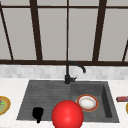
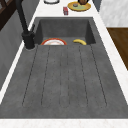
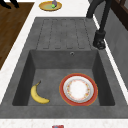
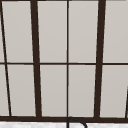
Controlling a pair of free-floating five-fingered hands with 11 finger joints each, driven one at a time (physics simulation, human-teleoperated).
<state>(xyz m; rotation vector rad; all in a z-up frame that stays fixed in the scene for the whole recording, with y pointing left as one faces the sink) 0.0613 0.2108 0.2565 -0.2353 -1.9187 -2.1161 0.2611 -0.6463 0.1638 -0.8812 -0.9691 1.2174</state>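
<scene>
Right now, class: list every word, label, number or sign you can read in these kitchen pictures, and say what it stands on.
None can be read.
The small red packet on the counter right of the sink may carry print, but it is too blurred to read.

The white surface (image 3: pixel 15 62) is carrying a grey sink (image 3: pixel 62 30); a banana (image 3: pixel 38 94) and a red-rimmed plate (image 3: pixel 78 89) are lying in its basin, right of the left hand (image 1: pixel 37 113).
</scene>
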